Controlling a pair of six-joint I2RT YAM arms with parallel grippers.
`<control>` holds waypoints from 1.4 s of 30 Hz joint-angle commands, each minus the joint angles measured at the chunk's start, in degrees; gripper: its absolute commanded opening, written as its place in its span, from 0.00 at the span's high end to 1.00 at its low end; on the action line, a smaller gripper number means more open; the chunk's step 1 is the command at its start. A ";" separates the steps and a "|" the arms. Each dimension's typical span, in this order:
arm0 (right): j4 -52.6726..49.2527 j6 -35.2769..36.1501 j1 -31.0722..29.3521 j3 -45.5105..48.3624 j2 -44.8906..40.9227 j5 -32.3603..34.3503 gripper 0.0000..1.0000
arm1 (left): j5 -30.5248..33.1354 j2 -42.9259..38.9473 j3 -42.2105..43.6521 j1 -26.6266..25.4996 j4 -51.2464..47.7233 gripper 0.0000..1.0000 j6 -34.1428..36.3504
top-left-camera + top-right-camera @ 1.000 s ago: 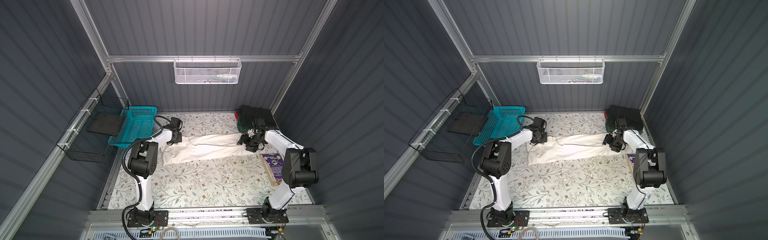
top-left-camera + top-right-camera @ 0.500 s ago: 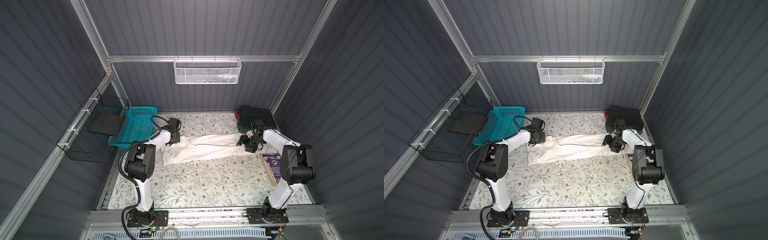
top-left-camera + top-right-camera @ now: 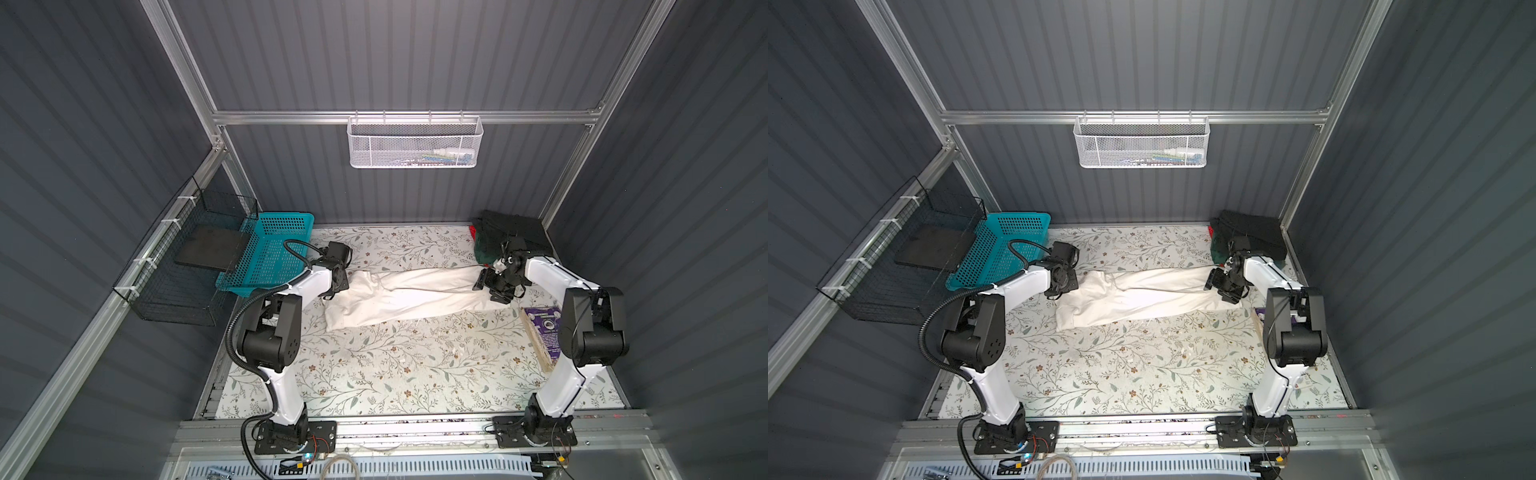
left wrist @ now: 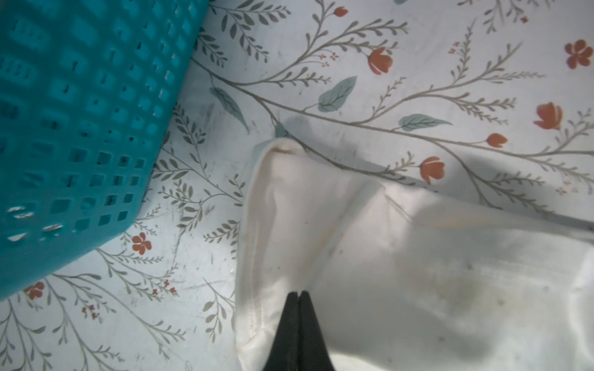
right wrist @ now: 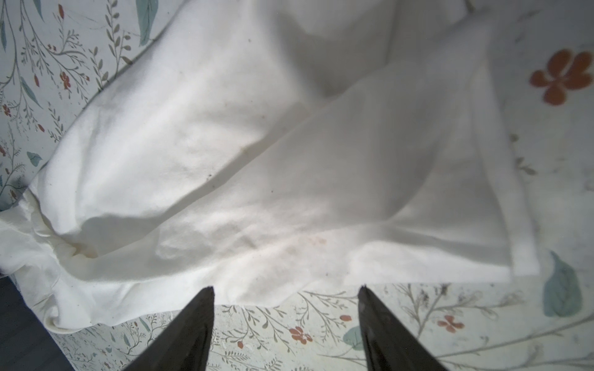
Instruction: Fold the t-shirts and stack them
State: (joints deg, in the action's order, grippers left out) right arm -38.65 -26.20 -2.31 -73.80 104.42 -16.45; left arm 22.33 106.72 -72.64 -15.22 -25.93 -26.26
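Mid-fold, the off-white t-shirt [image 3: 409, 297] was stretched away from the teal basket [image 3: 286, 216]. The left pincer [image 4: 299, 294] was pressed together at the basket end; at the far end, closing the spread right pincer [image 5: 286, 287] seemed called for.

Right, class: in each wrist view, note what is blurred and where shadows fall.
Left wrist view: teal perforated plastic basket blurred, shadow on the floral table covering beside the off-white cotton t-shirt; right wrist view: soft shadows in the shirt's folds.
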 commanded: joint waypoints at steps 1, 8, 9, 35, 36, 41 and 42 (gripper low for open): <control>-1.63 1.47 0.10 -1.50 0.78 2.56 0.29 | 2.58 -1.47 -0.10 0.79 -1.35 1.00 -2.21; -2.14 2.89 0.05 -3.74 1.81 6.00 0.29 | 3.40 0.99 -2.54 1.16 -1.25 1.00 -1.69; -2.38 3.11 0.09 -4.08 2.23 6.75 0.29 | 3.55 1.48 -3.11 1.11 -1.36 1.00 -1.60; -1.42 2.19 0.99 -19.72 13.61 12.76 0.50 | 1.15 4.73 -6.81 1.29 -1.08 1.00 0.87; -1.55 2.36 0.99 -20.71 14.38 12.77 0.50 | 1.18 4.82 -6.80 1.25 -1.11 1.00 0.97; -4.72 4.25 0.98 -26.10 16.95 16.57 0.51 | 1.65 5.04 -6.89 1.23 -1.07 1.00 1.45; -5.15 5.01 0.96 -26.75 16.81 18.70 0.51 | 1.90 4.91 -7.03 1.25 -1.21 1.00 1.48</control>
State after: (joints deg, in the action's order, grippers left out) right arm -40.73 -22.90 -1.50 -98.41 120.84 -2.63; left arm 24.01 111.02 -77.97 -14.52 -26.83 -25.89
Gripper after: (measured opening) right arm 0.493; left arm 0.048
